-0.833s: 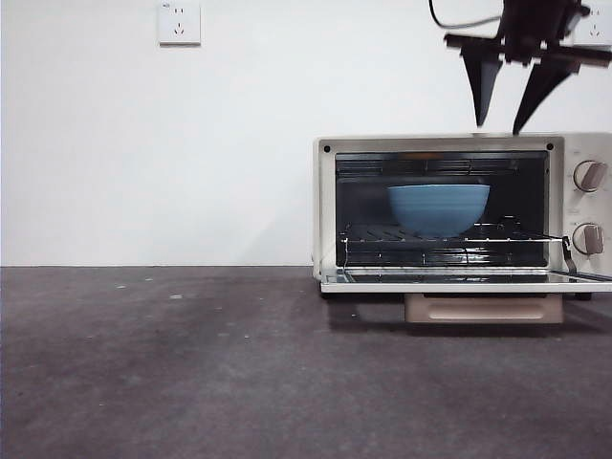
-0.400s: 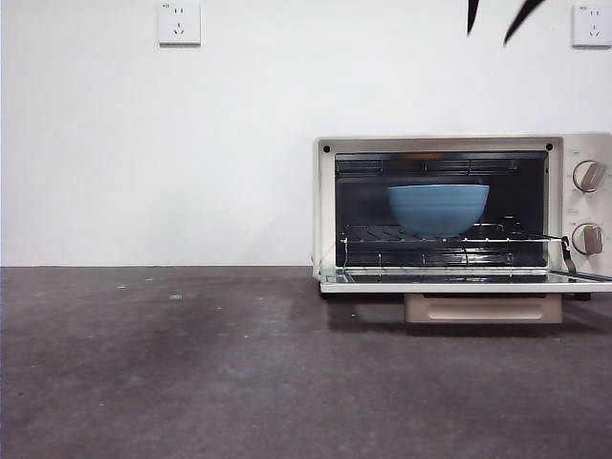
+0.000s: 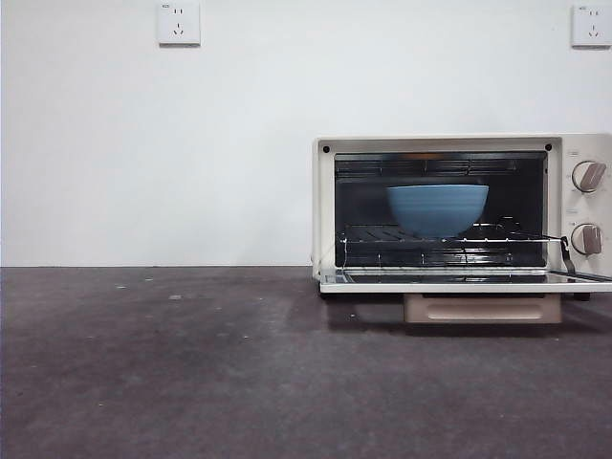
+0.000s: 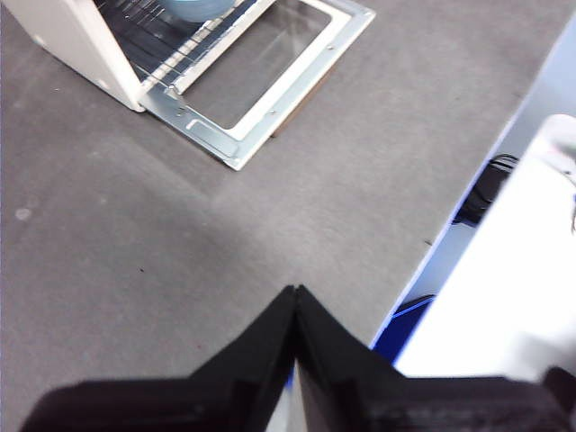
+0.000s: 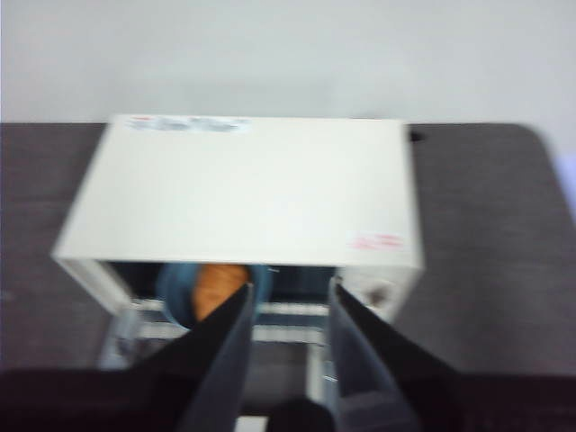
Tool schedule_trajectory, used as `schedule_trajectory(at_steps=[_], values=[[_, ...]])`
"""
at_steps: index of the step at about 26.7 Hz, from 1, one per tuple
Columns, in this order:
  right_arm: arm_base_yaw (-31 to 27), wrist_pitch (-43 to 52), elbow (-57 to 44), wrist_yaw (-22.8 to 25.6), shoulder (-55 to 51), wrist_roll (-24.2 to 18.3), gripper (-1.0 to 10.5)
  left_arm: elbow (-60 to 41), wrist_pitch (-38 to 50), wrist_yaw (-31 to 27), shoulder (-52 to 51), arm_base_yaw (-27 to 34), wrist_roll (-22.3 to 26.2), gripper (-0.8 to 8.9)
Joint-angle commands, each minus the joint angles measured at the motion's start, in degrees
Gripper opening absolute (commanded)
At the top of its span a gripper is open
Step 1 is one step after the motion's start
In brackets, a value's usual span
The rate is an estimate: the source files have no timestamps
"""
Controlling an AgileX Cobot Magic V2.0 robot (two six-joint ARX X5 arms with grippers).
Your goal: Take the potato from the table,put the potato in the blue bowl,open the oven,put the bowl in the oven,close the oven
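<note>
The cream-white oven [image 3: 325, 210] stands at the right of the table [image 3: 191, 363], its glass door [image 3: 459, 284] folded down flat and the beige handle [image 3: 483, 308] hanging below it. Inside, the blue bowl [image 3: 438, 208] rests on the wire rack. From the front the bowl's wall hides the potato; the right wrist view shows the potato [image 5: 219, 286] lying in the bowl [image 5: 175, 292]. My right gripper [image 5: 288, 288] hangs open high above the oven's top [image 5: 243, 189], holding nothing. My left gripper [image 4: 295, 292] is shut and empty, over bare table away from the oven's door [image 4: 261, 81].
Two knobs [image 3: 588, 176] sit on the oven's right side. Wall sockets [image 3: 179, 21] are high on the white wall behind. In the left wrist view the table's edge [image 4: 450, 234] runs close by, with cables and floor beyond it.
The right gripper's black jaws rose from just above the oven and left the top of the front view. Oven, door and bowl have not moved.
</note>
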Motion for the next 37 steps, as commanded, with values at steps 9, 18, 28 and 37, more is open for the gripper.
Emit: schedule_trajectory(at_steps=[9, 18, 28, 37], values=[[-0.1, 0.1, -32.4, 10.7, -25.8, -7.0, 0.6, -0.3, 10.3, 3.0, 6.3, 4.0, -0.6, -0.07], [0.0, 10.7, -56.0, 5.1, -45.2, -8.7, 0.6, -13.8, 26.1, 21.6, 8.3, 13.9, -5.9, -0.08], [0.0, 12.4, -68.6, -2.6, -55.3, -3.1, 0.4, -41.7, 59.4, 29.3, 8.7, 25.1, -33.1, -0.07], [0.0, 22.6, -76.7, -19.4, -56.0, 1.9, -0.1, -46.5, 78.6, 39.0, 21.9, 31.1, -50.9, -0.07]])
